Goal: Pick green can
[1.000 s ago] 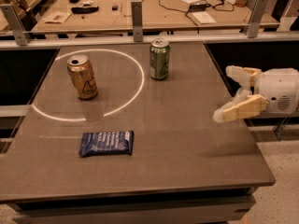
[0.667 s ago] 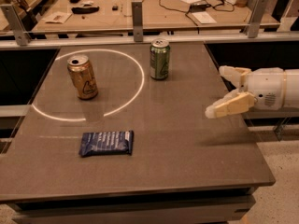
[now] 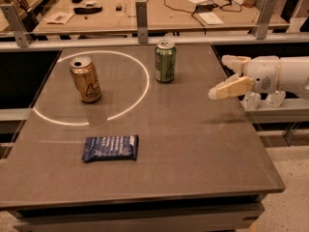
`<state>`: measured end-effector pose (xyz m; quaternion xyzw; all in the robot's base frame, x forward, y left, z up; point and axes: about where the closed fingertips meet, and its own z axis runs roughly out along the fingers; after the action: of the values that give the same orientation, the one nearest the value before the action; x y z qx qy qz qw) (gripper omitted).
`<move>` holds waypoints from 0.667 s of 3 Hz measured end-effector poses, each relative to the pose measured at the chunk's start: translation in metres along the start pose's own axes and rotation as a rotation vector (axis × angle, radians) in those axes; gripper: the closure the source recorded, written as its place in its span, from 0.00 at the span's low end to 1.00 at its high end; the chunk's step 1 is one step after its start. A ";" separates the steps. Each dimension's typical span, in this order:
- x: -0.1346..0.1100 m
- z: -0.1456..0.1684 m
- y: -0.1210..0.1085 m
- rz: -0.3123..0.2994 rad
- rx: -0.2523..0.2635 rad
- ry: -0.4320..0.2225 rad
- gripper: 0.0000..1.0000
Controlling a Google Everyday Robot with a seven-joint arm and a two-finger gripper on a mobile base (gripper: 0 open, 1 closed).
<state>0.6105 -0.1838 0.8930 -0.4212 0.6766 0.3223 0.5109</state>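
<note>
Green can [image 3: 165, 62] stands upright on the table [image 3: 193, 149], ahead of the gripper [image 3: 219, 77] and apart from it. Gripper hovers, fingers spread, holding nothing. We judge this the approach step (no contact yet). Next: advance, straddle can, close.

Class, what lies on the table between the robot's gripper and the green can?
Nothing. In the camera view only bare table separates the open gripper, hovering at the table's right edge, from the upright green can.

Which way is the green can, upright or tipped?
Upright: the green can stands on the table, silver top up. The gripper hovers open, apart, to its right.
</note>
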 end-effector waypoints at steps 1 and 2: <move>0.000 0.000 0.000 0.000 0.000 0.000 0.00; 0.004 0.004 0.000 0.024 0.007 -0.003 0.00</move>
<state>0.6120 -0.1816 0.8881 -0.4107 0.6820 0.3266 0.5095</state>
